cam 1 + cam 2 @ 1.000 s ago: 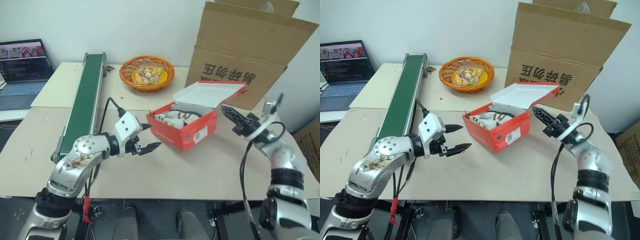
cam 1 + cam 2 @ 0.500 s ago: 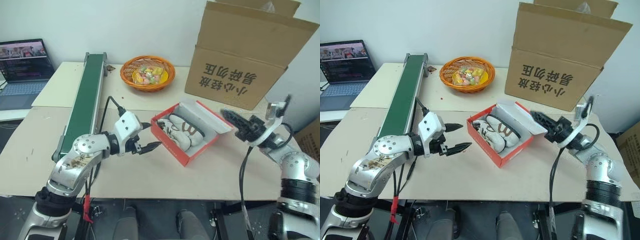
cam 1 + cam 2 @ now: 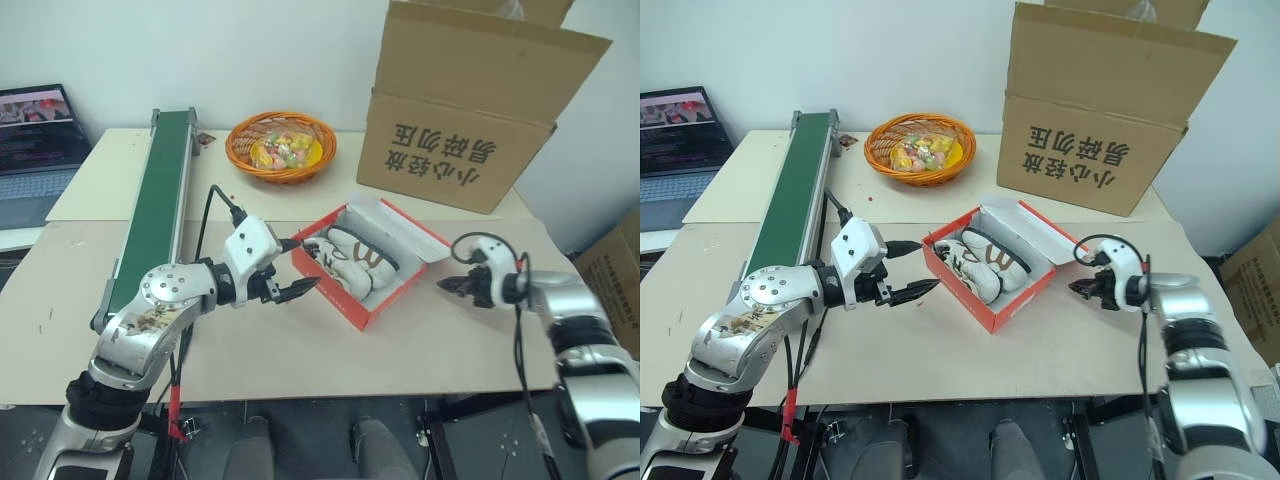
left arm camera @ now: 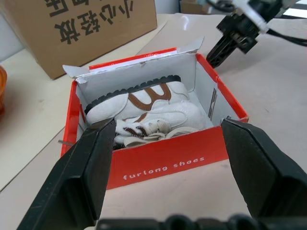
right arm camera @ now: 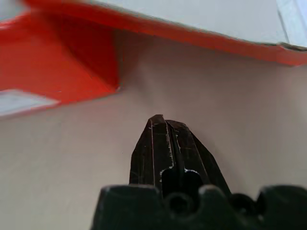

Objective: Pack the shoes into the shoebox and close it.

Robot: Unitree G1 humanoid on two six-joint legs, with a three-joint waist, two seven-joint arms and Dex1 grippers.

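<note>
One red shoebox (image 3: 372, 270) sits near the middle of the table (image 3: 330, 360), a bit toward the right edge. Its lid (image 3: 392, 222) is open and leans back toward the far edge. Two white shoes (image 3: 350, 262) with brown trim lie side by side inside the box. In the left wrist view the near shoe is partly hidden by the box's front wall, but its laces are easy to see.

There are two tools. The left tool (image 3: 297, 270) hangs just beside the box's left corner, with its two black fingers spread wide and nothing between them. The right tool (image 3: 1077, 278) is low over the table just past the box's right side, below the lid's edge. Its fingers are pressed tight together and hold nothing.

One big brown carton (image 3: 470, 110) with printed characters stands at the far right corner. One orange basket (image 3: 279, 146) with small coloured things inside sits near the far edge. One long green conveyor belt (image 3: 152, 200) runs along the left side. One laptop (image 3: 30, 140) sits past the left edge, partly cut off.
</note>
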